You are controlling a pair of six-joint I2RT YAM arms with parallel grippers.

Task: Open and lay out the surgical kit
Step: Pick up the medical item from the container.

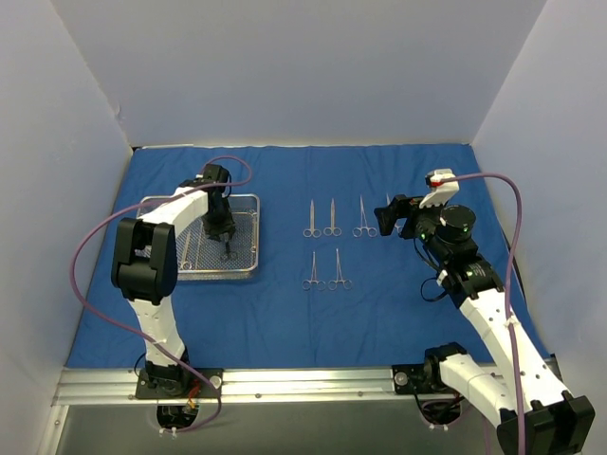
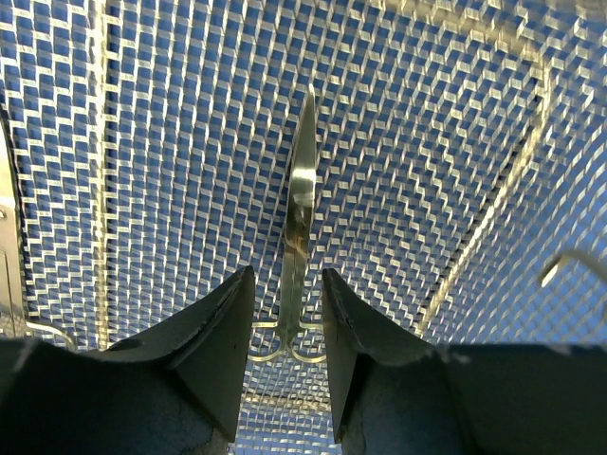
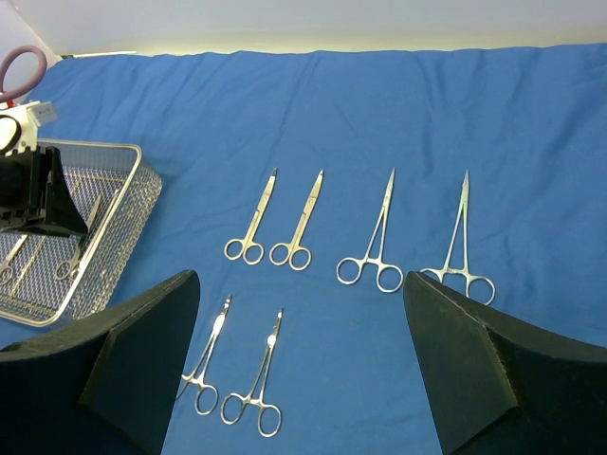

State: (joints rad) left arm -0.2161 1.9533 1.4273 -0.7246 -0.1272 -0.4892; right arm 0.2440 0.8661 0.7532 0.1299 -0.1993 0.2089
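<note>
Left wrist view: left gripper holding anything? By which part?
Nothing held. Left gripper straddles a slim steel ring-handled instrument lying flat in the silver wire-mesh tray, jaws apart either side near its rings, gaps visible.

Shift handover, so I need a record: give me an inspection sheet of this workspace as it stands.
Surface: blue cloth spread flat.
Job's things: mesh tray on the cloth's left; six instruments laid out in two rows; several tray instruments lying on the mesh.
Clutter: nothing seen.
Grippers: left gripper open astride one tray instrument; right gripper open, empty, by the rows' right end.
Cables: left cable and right cable, lilac, loop beside their arms.
Surroundings: white walls; metal rail at near edge.
</note>
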